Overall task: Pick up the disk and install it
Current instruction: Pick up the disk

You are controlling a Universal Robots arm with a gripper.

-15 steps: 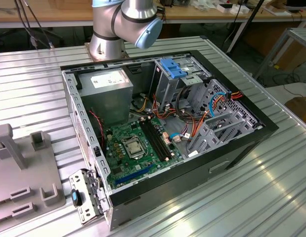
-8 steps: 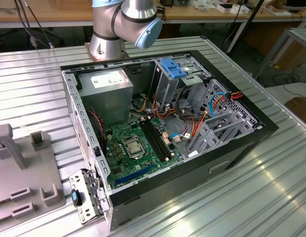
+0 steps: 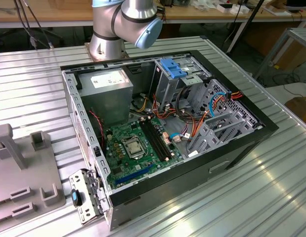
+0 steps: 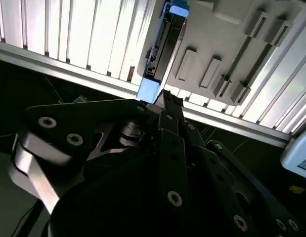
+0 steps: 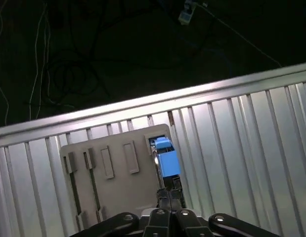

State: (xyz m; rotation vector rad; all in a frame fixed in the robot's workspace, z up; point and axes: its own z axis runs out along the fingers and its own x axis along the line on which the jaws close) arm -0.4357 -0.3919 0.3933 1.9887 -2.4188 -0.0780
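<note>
The disk point(image 5: 167, 160) has a bright blue frame and a dark body and is seen edge-on in both wrist views. In view it overlaps a grey slotted holder point(image 5: 113, 192) on the ribbed metal table. My gripper point(image 5: 168, 193) looks shut on nothing, its dark fingers close together. In the second wrist view the disk point(image 4: 165, 44) runs up along the holder point(image 4: 217, 34). Whether the disk still touches the holder I cannot tell.
The open computer case point(image 3: 241, 143) lies on the table with its motherboard point(image 3: 135, 145) and a metal drive cage with a fixed blue bracket point(image 3: 173, 67) exposed. The arm's base point(image 3: 108, 42) stands behind it. The grey holder point(image 3: 24, 173) sits at the exterior view's left. Dark floor and cables lie beyond the table edge point(image 5: 143, 106).
</note>
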